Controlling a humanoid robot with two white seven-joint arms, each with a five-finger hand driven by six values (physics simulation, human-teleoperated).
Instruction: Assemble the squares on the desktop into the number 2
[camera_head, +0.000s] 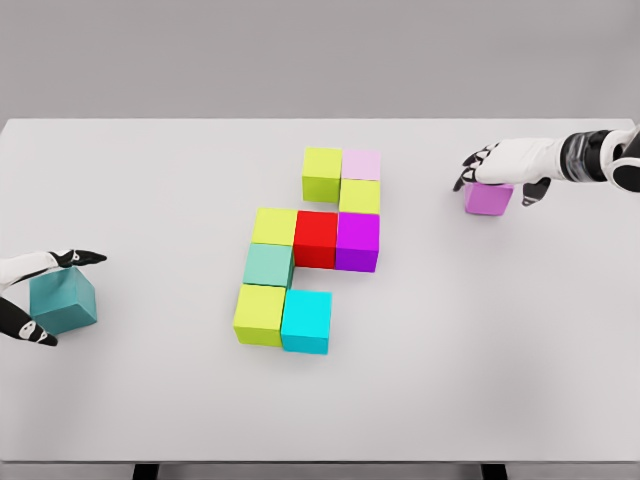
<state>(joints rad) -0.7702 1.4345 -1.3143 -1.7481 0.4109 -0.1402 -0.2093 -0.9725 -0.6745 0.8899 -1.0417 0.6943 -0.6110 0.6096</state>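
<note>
Nine cubes sit packed at the table (150, 420) centre: a lime cube (322, 172) and pale pink cube (361, 164) on top, a yellow-green cube (359, 195) under the pink, then a middle row of yellow cube (274, 226), red cube (316, 238) and magenta cube (358, 241), a sea-green cube (268, 264) below the yellow, and a lime-yellow cube (260, 313) beside a cyan cube (306, 320) at the bottom. The digit looks nearly built; I judge the bottom row lacks a piece at 3 o'clock of the cyan cube.

The right hand (497, 168) drapes over a purple cube (488, 197), fingers curled round it. That cube lies toward 2 o'clock of the figure, so the gap is toward 7 o'clock from this hand. The left hand (35, 295) is open around a teal cube (63, 301) at 9 o'clock, thumb and fingers straddling it; the gap lies toward 3 o'clock, clearly farther off.

Both arms are cut off by the frame, and the right palm hides the purple cube's top
</note>
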